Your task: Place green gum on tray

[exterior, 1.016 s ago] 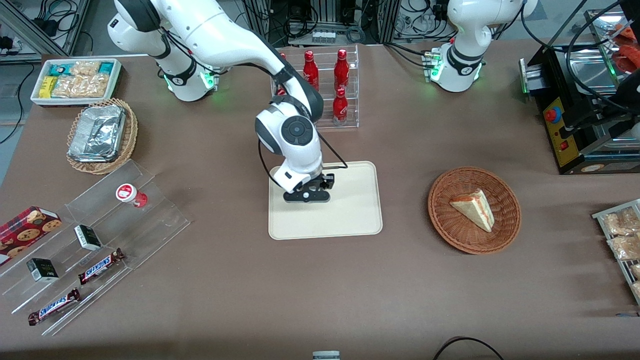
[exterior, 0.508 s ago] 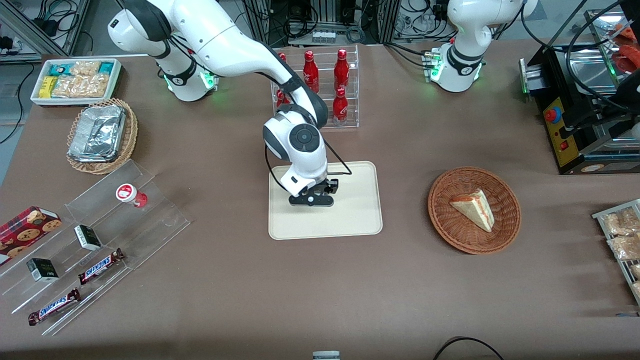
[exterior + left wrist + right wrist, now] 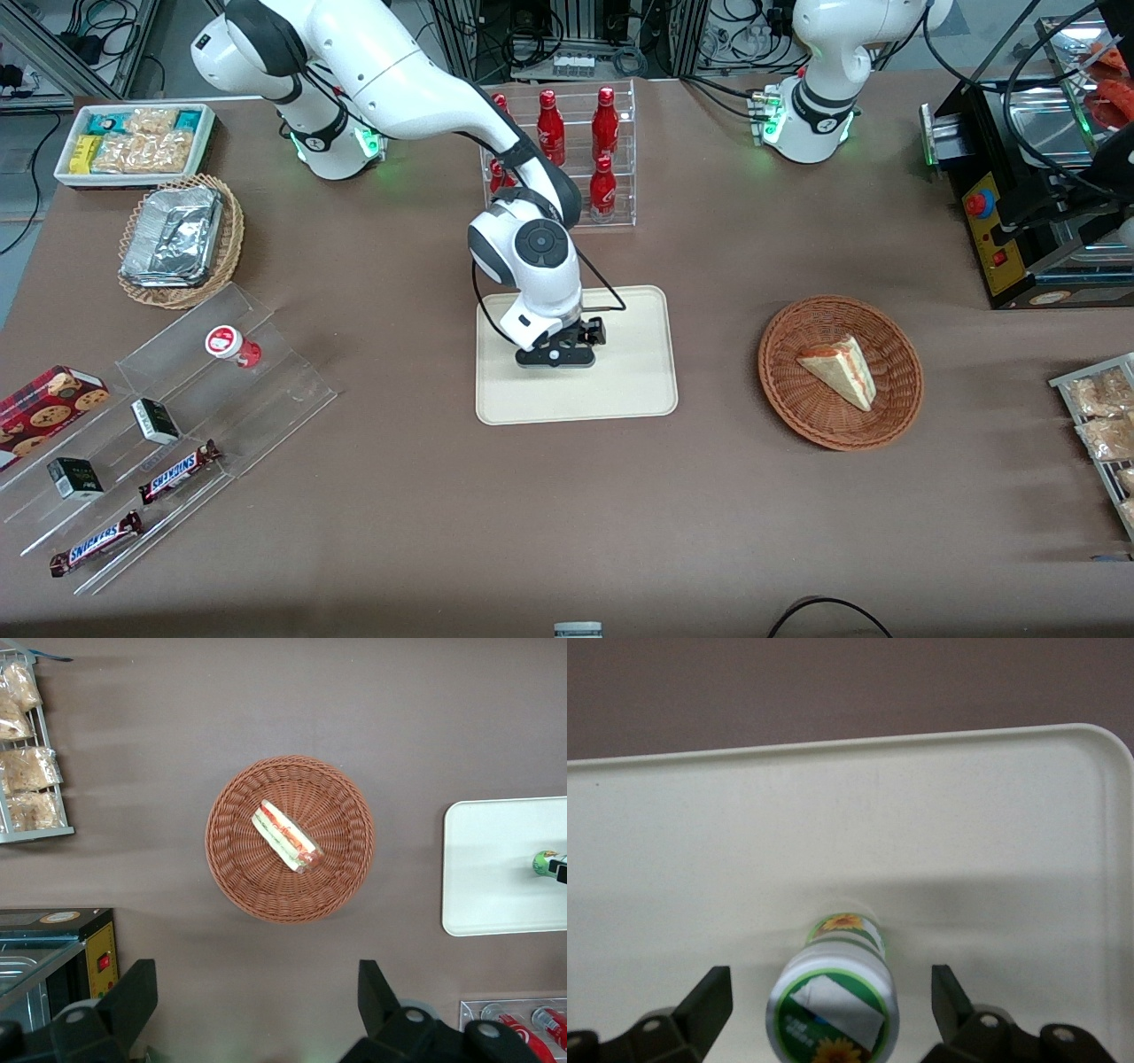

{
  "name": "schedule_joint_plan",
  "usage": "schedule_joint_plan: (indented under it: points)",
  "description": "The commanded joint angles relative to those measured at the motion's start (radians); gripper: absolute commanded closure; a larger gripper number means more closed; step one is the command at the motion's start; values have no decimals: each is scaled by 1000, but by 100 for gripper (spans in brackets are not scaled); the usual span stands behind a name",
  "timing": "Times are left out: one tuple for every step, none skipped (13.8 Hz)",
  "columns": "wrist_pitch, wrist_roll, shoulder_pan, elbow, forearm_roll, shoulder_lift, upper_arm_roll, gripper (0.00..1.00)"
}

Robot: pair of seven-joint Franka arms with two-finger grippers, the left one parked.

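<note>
Foil tray basket [image 3: 181,241]: I see it toward the working arm's end of the counter [image 3: 407,514], a wicker basket with a crumpled foil tray in it.

Red-label gum [image 3: 232,345]: it sits on the clear acrylic tiered stand [image 3: 177,416], well apart from the tray.

Snickers bars [image 3: 180,470]: two of them lie on the lower steps of that stand, nearer the front camera than the red-label gum.

Gripper [image 3: 556,357]: I have it low over the tray, pointing down. In the right wrist view the gripper [image 3: 831,1010] has its fingers [image 3: 707,1005] spread wide, one on each side of the green gum, with clear gaps between each finger and the bottle. I see no contact with it.

Green gum [image 3: 834,997]: it stands upright on the tray's floor between the open fingers, its green-rimmed lid facing up at the wrist camera. The left wrist view catches only a green sliver of it [image 3: 548,863] over the tray.

Tray [image 3: 620,390]: cream, flat on the counter, near the middle.

Cola bottle rack [image 3: 576,151]: farther from the front camera than the tray, with red bottles standing in it.

Sandwich basket [image 3: 840,372]: round wicker, toward the parked arm's end, holding a wedge of sandwich [image 3: 839,369].
</note>
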Motion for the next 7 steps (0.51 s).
schedule_joint_plan:
  points:
    - [2,-47,10,19,-16,9,-11,0]
    - [-1,-62,7,18,-17,7,-11,0]
    - [-13,-79,-1,12,-16,-14,-11,0]
    - [-46,-82,-6,10,-16,-35,-11,0]
    - [-76,-90,-9,10,-16,-63,-11,0]
    - [-114,-102,-9,10,-16,-87,-14,0]
    - [-157,-119,-10,12,-17,-104,-21,0]
